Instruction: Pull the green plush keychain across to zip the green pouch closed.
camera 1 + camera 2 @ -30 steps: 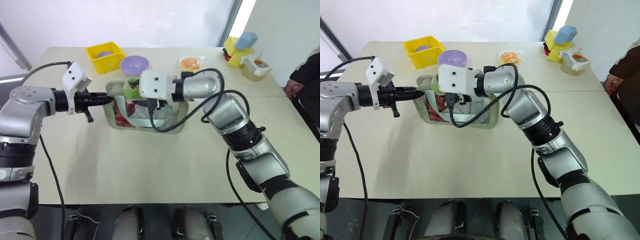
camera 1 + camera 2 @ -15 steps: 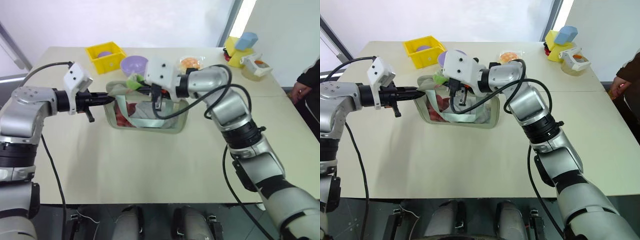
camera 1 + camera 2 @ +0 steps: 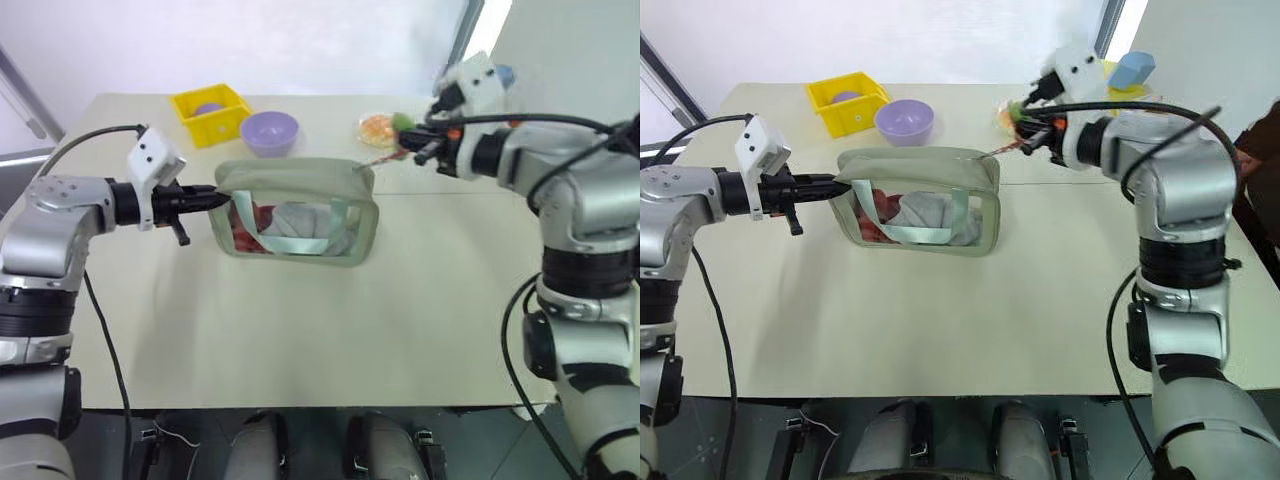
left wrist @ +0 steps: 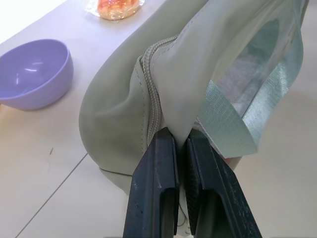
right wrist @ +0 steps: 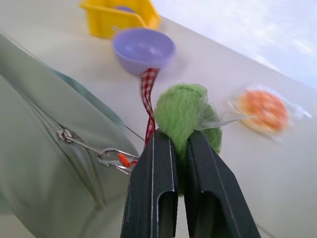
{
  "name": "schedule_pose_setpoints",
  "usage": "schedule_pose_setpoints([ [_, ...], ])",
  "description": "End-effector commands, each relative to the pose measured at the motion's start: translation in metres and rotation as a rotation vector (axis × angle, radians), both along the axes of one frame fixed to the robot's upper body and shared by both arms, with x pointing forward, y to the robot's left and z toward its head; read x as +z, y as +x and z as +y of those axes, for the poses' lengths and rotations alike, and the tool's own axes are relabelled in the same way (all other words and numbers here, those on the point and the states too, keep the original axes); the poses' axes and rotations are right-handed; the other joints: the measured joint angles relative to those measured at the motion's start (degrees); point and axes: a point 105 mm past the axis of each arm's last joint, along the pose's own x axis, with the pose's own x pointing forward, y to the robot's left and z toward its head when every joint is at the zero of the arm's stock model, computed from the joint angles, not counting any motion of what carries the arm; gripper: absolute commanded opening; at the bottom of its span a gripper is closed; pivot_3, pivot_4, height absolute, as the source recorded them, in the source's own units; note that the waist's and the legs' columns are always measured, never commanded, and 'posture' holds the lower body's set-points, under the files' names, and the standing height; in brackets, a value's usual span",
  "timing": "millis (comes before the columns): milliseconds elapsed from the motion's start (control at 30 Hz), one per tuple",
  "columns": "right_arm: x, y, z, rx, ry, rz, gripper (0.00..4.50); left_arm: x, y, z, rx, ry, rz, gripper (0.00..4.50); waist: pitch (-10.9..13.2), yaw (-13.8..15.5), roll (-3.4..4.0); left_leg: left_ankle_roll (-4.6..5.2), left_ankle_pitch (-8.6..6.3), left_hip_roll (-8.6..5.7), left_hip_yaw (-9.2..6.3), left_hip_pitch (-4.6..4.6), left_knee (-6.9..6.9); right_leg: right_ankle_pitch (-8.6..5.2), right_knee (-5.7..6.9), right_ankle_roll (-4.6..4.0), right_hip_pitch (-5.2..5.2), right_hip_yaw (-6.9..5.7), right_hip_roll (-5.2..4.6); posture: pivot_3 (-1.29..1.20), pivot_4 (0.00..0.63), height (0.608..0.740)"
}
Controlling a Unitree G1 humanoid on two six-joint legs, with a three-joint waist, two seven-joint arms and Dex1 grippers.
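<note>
The green pouch [image 3: 296, 210], a rectangular pale sage fabric case with clear plastic sides and a mint strap, stands upright near the middle of the pale counter [image 3: 300, 330]. Its top seam now reads as zipped along the whole length, with the metal slider [image 5: 64, 135] at the end nearest the right arm. The right tool [image 5: 171, 148] is clenched on the small lime-green fuzzy plush keychain [image 5: 184, 114], held up off that end, its clip and red checked ribbon taut. The left tool [image 4: 176, 148] pinches the pouch's fabric at the opposite end. Judging by this, the pull is essentially done; only letting go remains.
</note>
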Motion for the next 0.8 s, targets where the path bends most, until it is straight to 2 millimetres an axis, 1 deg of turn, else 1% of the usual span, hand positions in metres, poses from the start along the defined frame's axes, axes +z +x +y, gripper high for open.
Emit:
schedule_pose_setpoints([
  [33,0.006,-0.007,-0.023,-0.115,-0.028,-0.070,0.08,0.001,-0.002,0.002,0.010,0.003,-0.006,0.09,0.0,0.1,0.00,0.00,0.00,0.00,0.00,-0.01,0.00,0.00,-0.02,0.00,0.00,0.00,0.00,0.00,0.150,0.739],
  [100,-0.010,-0.005,-0.026,-0.146,-0.029,-0.047,0.08,0.000,-0.002,0.000,0.009,-0.002,-0.002,0.09,0.0,0.2,-0.01,0.01,0.00,-0.01,0.01,-0.02,0.02,0.00,-0.04,0.00,0.01,0.01,-0.01,0.00,0.150,0.739],
  [133,-0.023,-0.003,-0.024,-0.155,-0.014,-0.023,0.08,0.000,-0.001,-0.001,0.008,-0.006,0.000,0.09,0.0,0.2,-0.01,0.01,0.00,-0.01,0.00,-0.02,0.02,0.00,-0.05,0.00,0.03,0.00,-0.01,0.00,0.150,0.739],
  [200,-0.042,-0.001,-0.013,-0.138,0.038,0.012,0.08,0.000,-0.001,-0.003,0.006,-0.013,0.001,0.09,0.0,0.2,-0.03,0.01,0.00,-0.01,0.00,-0.01,0.02,0.00,-0.04,0.00,0.03,0.00,0.00,0.00,0.150,0.739],
  [267,-0.054,0.001,-0.005,-0.131,0.121,0.040,0.08,-0.001,0.000,-0.004,0.005,-0.019,0.003,0.09,0.0,0.2,-0.02,0.00,0.00,-0.01,0.01,0.00,0.02,0.00,-0.02,0.00,0.02,0.00,0.00,0.00,0.150,0.739],
  [333,-0.084,0.002,0.010,-0.116,0.174,0.119,0.08,-0.001,0.000,-0.007,0.002,-0.025,0.006,0.09,0.0,0.2,-0.02,0.00,0.00,-0.01,0.01,-0.01,0.02,0.00,-0.01,0.00,0.01,0.00,0.00,0.00,0.150,0.739],
  [400,-0.112,0.002,0.020,-0.116,0.181,0.177,0.08,-0.002,0.000,-0.009,-0.001,-0.026,0.007,0.09,0.0,0.3,-0.04,0.00,0.00,0.00,-0.03,0.00,0.02,0.00,-0.03,0.00,0.06,-0.02,0.01,0.00,0.150,0.739],
  [500,-0.135,-0.002,0.026,-0.100,0.138,0.214,0.08,-0.001,-0.001,-0.009,0.002,-0.026,0.005,0.09,0.0,0.4,-0.03,0.01,-0.01,-0.04,-0.04,-0.01,0.04,0.00,-0.07,0.01,0.09,-0.01,-0.01,0.00,0.150,0.739],
  [567,-0.145,-0.003,0.026,-0.093,0.098,0.224,0.08,-0.001,-0.002,-0.008,0.005,-0.027,0.005,0.09,0.0,0.2,-0.03,0.02,-0.01,-0.05,-0.05,-0.01,0.04,0.00,-0.06,0.00,0.09,-0.01,-0.03,0.00,0.150,0.739],
  [700,-0.154,-0.002,0.023,-0.081,0.048,0.228,0.08,-0.002,-0.002,-0.009,0.008,-0.028,0.003,0.09,0.0,0.1,-0.03,0.01,0.00,-0.03,-0.08,0.03,0.03,0.00,-0.04,0.00,0.10,-0.01,0.00,0.00,0.150,0.739],
  [767,-0.147,0.001,0.022,-0.071,0.062,0.210,0.08,-0.003,-0.003,-0.010,0.007,-0.024,0.001,0.09,0.0,0.2,-0.04,0.01,0.00,-0.03,-0.08,0.03,0.03,0.00,-0.06,0.01,0.12,-0.01,0.00,0.00,0.150,0.739],
  [800,-0.138,0.003,0.021,-0.068,0.085,0.196,0.08,-0.001,-0.003,-0.010,0.011,-0.029,-0.011,0.09,0.0,0.2,-0.03,0.01,0.00,-0.03,-0.08,0.04,0.03,0.00,-0.06,0.00,0.13,-0.01,0.00,0.00,0.150,0.739],
])
